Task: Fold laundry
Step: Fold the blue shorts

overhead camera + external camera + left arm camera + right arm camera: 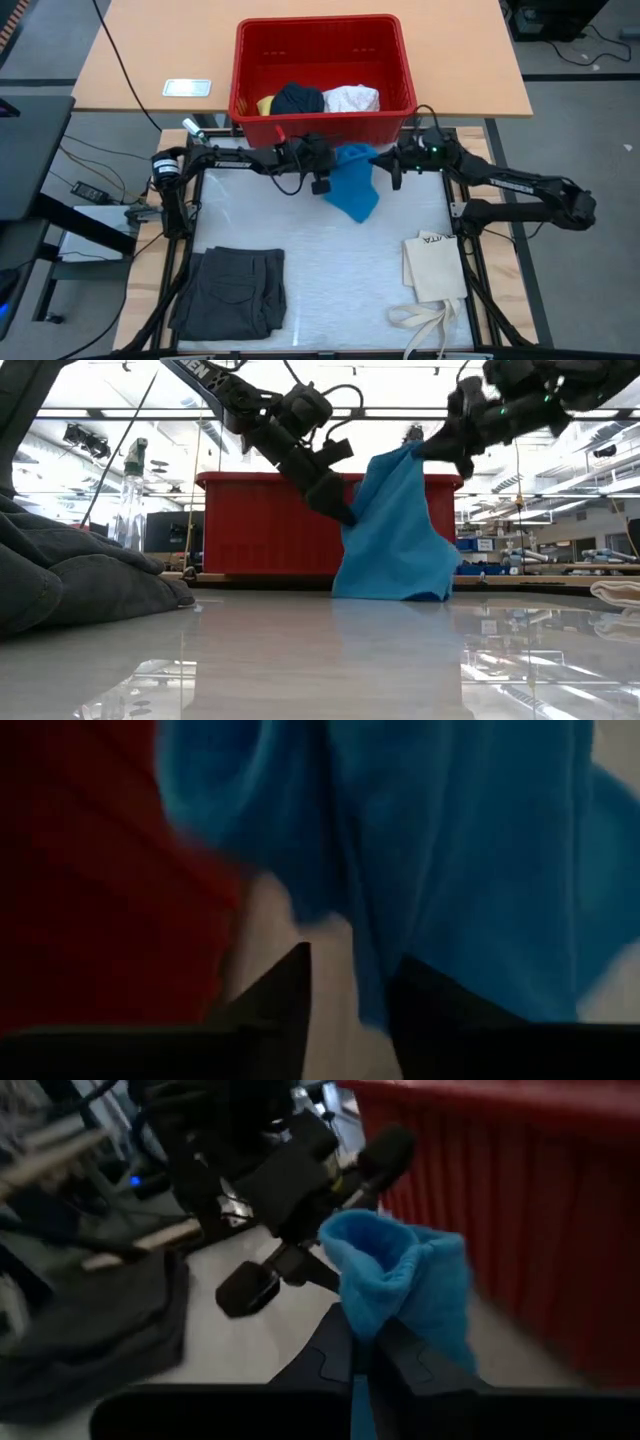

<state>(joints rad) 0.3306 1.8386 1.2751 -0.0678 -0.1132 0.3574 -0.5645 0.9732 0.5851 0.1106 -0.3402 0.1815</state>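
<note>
A bright blue cloth (pixel 355 190) hangs in front of the red basket (pixel 322 60). Its lower end (pixel 392 592) rests on the table. My right gripper (pixel 425 450) is shut on its top. My left gripper (pixel 342 512) is open at the cloth's side edge (pixel 365 970), one finger on each side of it. Yellow (pixel 266 104), navy (pixel 298 98) and white (pixel 351 98) pieces lie in the basket. The dark grey cargo shorts (pixel 235 290) lie folded at the near left of the table. My right gripper (pixel 365 1350) pinches a bunched top corner of the blue cloth (pixel 400 1270) between its two fingers, and a tuft pokes out past the tips. It comes in from the table's right, slanting down. The cloth hangs slack below the gripper, bottom on the table. My left gripper (pixel 352 995) may touch the cloth's edge; I cannot tell.
The red basket stands on the wooden table beyond the far edge of the white work surface (pixel 330 270). A flat cream tote bag (pixel 435 270) with long straps (pixel 420 320) lies at the near right. The middle of the surface between shorts and tote is bare.
</note>
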